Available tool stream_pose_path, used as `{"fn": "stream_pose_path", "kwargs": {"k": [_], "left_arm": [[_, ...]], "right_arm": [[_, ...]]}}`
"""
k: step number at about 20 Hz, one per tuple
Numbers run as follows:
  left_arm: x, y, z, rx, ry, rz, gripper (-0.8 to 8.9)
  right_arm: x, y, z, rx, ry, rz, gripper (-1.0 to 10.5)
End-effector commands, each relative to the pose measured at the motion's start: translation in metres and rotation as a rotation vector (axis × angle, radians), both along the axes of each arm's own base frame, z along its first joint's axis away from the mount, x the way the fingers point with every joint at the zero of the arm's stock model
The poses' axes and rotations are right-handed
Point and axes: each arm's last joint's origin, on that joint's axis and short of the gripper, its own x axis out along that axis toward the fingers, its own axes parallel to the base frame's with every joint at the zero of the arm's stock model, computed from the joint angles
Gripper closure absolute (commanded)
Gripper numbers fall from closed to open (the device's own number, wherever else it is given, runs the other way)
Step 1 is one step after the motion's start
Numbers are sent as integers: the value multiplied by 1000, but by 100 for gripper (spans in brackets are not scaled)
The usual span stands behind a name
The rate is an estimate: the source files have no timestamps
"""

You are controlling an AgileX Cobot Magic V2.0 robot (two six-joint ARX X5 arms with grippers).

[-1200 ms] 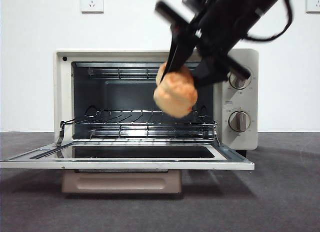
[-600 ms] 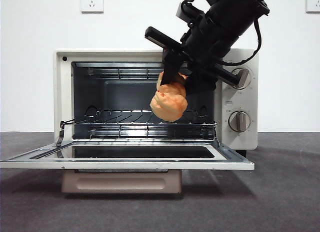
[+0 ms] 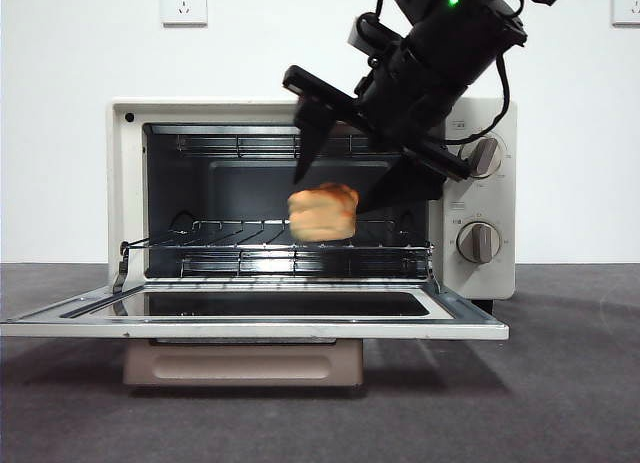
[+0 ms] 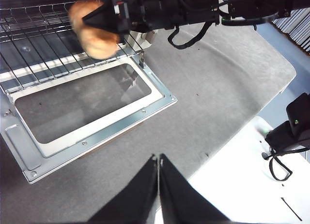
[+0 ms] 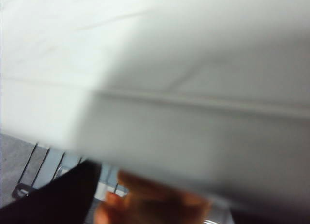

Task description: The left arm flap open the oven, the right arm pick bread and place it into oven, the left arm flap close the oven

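From my station I see the right arm's black two-finger gripper (image 3: 345, 178) reaching down from the upper right into the mouth of the cream-white toaster oven (image 3: 120, 183). Its fingers (image 3: 308, 143) are spread wide, one to the upper left of the small golden-brown bread bun (image 3: 322, 213) and the other to its right, and I see no pinch on the bun. The bread shows blurred, just above the wire rack (image 3: 230, 233) inside the cavity; I cannot tell whether it touches the wires. The left wrist view puts the same bun (image 4: 94, 30) over the rack (image 4: 34, 40), beside the right gripper (image 4: 104, 21). The right wrist view is heavily blurred: I make out only a dark finger (image 5: 53, 195), the orange-brown bread (image 5: 155, 204) low in the picture, and a pale oven surface (image 5: 193, 137) filling most of it.

The oven's glass door (image 3: 250, 318) lies folded down flat, its beige bar handle (image 3: 240, 363) beneath it. The left gripper (image 4: 159, 171) hangs over the grey table (image 4: 218, 88), well apart from the door (image 4: 87, 117), its fingers pressed together on nothing.

Half a second ago the fingers were clamped on the bun, which hung higher in the oven opening; now they have parted and the bread sits lower and a little further left. The oven and its door have not moved.
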Motion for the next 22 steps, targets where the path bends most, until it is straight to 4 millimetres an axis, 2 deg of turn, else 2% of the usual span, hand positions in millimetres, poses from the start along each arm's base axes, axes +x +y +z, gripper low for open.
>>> {"fn": "stream_pose_path", "kwargs": {"k": [1, 4, 8, 12, 15, 19, 22], "left_arm": [[-1, 0, 6, -22, -13, -8, 806], [-1, 0, 6, -21, -15, -7, 806], [1, 1, 7, -6, -48, 47, 806], [7, -5, 9, -28, -27, 93, 806], [18, -17, 14, -74, 32, 72, 806], [40, -30, 28, -41, 46, 51, 806], [70, -36, 20, -31, 128, 27, 806]], "right_arm": [[2, 4, 1, 6, -2, 6, 527], [-4, 0, 11, 3, -2, 6, 527], [-29, -13, 43, -3, -3, 27, 527], [-76, -35, 83, -36, -17, 134, 527], [-114, -62, 107, -57, -32, 260, 527], [-153, -100, 118, -130, 1, 275, 527], [-179, -121, 126, -124, -23, 276, 527]]}}
